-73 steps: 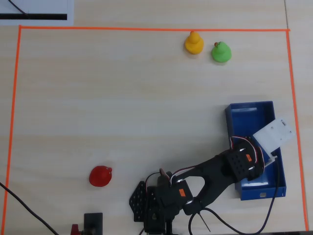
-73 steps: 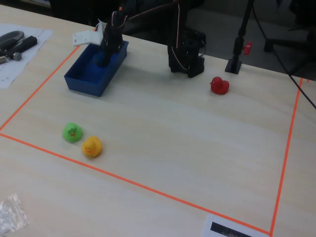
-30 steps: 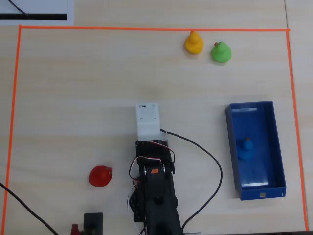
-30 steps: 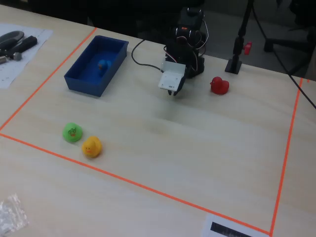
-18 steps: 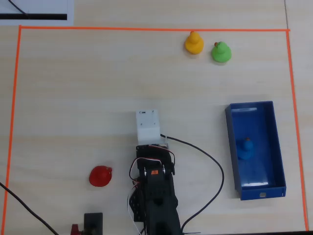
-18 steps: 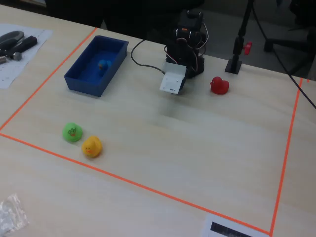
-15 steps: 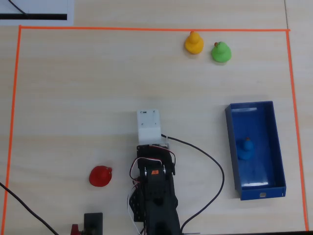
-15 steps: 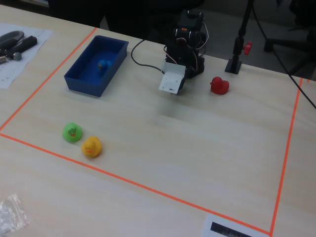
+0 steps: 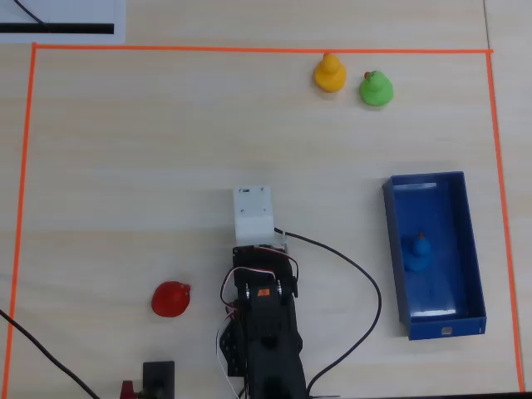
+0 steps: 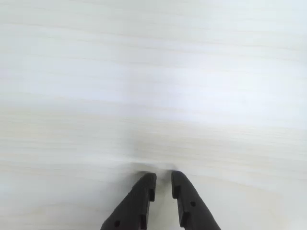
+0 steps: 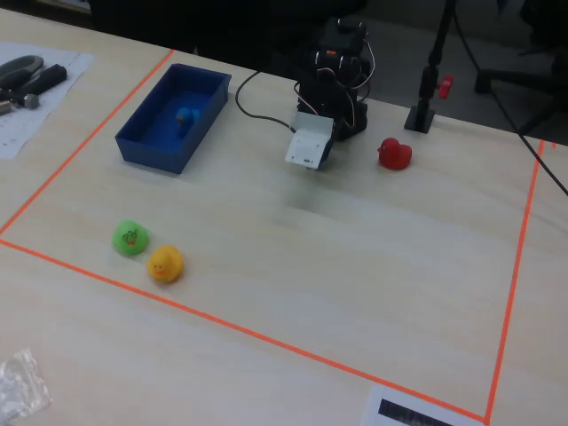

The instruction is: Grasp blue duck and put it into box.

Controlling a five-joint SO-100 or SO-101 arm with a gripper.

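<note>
- The gripper [image 10: 163, 176] hangs over bare table [image 10: 153, 72], its two dark fingers nearly together with only a narrow gap, holding nothing.
- Well apart from the gripper, the blue duck [image 9: 418, 252] sits inside the box [image 9: 476, 264], about midway along it.
- Farther from the box in the overhead view, the red duck [image 9: 171, 298] lies beside the arm's base.
</note>
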